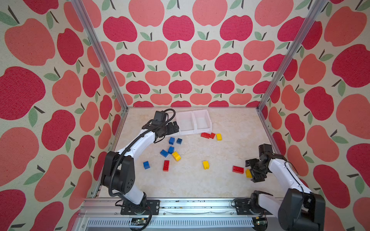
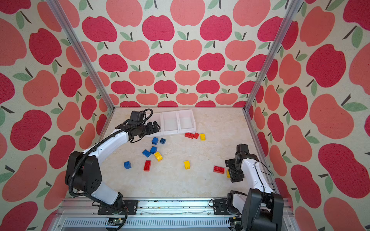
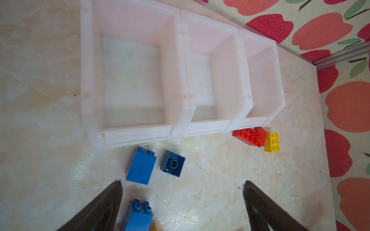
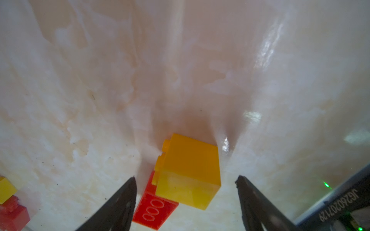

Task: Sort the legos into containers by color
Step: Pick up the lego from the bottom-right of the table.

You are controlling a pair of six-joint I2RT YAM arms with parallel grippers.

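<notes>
A printed code [image 4: 338,208], reading about "JG260207129", shows on a dark part at the edge of the right wrist view. The right tool [image 4: 186,178] sits low over the table [image 1: 200,184]. Its jaws stand apart on either side of a yellow brick [image 4: 190,170], with a gap on each side, and it grips nothing. That brick lies on its side, just beside a red brick [image 4: 154,208]. The left tool [image 3: 183,184] is spread wide and holds nothing, near the front of the containers [image 3: 184,80]. These three white containers stand in a row toward the table's far side, showing bare floors. The other legos [image 1: 166,165] lie scattered on the table in front of them.
</notes>
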